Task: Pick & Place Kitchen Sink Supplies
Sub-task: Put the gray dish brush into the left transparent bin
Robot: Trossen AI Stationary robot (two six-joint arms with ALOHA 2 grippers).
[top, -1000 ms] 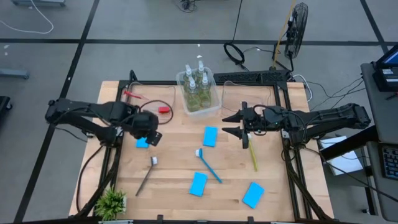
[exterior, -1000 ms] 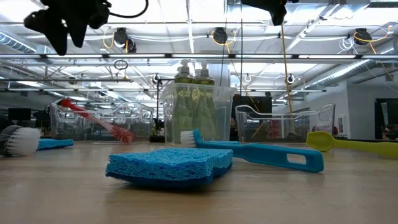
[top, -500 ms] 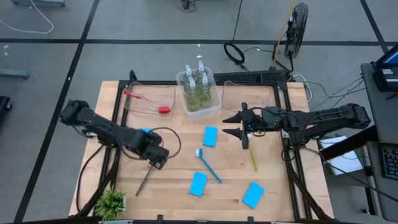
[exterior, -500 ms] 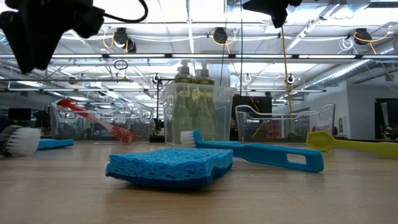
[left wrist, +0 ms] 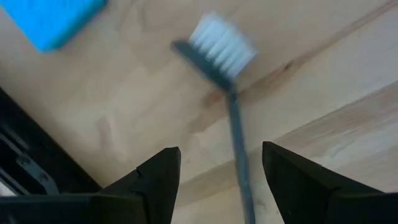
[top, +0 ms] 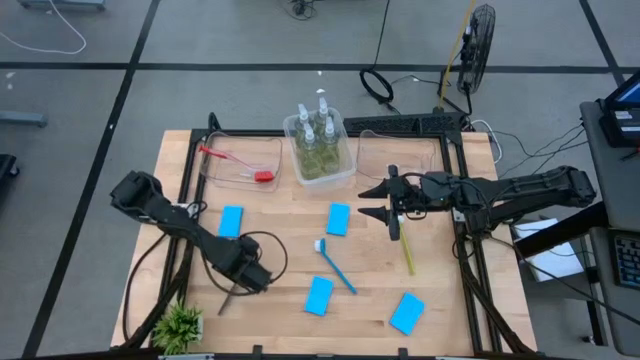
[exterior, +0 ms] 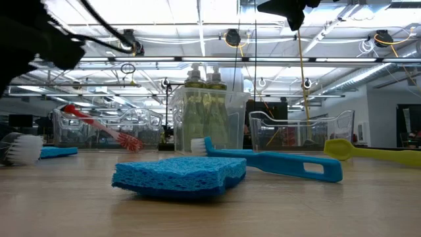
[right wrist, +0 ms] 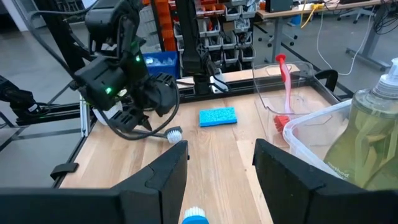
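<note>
Left gripper: fingers apart, low over grey brush on table. Right gripper: fingers apart, raised, right of centre.

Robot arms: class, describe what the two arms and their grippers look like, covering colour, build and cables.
Both arms are black and jointed. The left gripper has two dark wedge-shaped fingers; a black cable loops beside its wrist. The right gripper has matching dark fingers.
</note>
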